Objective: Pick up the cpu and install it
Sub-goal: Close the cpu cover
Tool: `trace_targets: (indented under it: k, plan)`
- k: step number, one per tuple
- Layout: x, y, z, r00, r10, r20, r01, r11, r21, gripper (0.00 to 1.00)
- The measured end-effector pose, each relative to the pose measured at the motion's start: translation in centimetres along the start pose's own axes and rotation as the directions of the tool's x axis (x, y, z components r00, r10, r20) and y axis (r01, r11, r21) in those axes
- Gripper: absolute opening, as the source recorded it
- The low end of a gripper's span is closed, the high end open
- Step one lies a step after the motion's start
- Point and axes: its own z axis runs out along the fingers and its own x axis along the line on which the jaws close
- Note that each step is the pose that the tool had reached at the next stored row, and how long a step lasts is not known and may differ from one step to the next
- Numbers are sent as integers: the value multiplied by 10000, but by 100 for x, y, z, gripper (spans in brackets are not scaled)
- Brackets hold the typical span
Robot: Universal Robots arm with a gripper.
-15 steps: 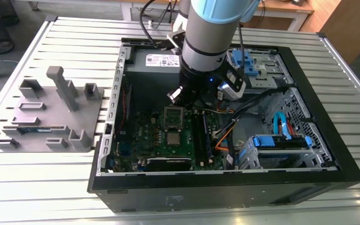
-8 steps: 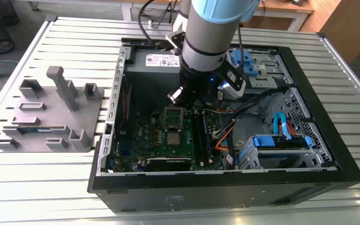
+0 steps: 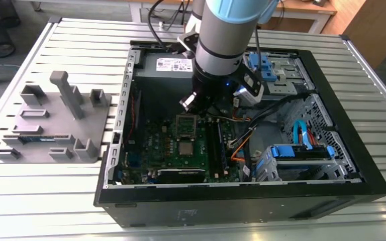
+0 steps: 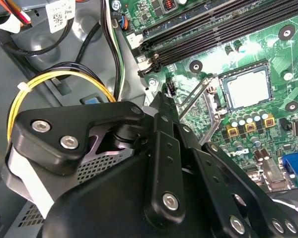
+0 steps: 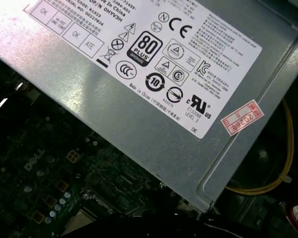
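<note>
The cpu, a small silver square, lies flat in its socket on the green motherboard inside the open computer case. In the second wrist view the cpu sits inside the socket's dark frame, with a thin metal lever raised beside it. My gripper hangs above the board, between the power supply and the socket, and is clear of the cpu. Its black linkage takes up the near part of the second wrist view. I see nothing held in it.
A grey power supply box with a white label lies along the case's far wall. Yellow cables loop beside it. Blue drive bays and orange cables lie at the exterior view's right. A grey parts fixture stands outside the case.
</note>
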Motion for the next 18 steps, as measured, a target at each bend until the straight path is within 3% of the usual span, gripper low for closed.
trace_targets:
  k: [9,18]
  plan:
    - [-2,4,-34,9999,-162,-17,162,9999,-10,11]
    - [-1,4,-37,9971,-758,-93,758,9971,-41,11]
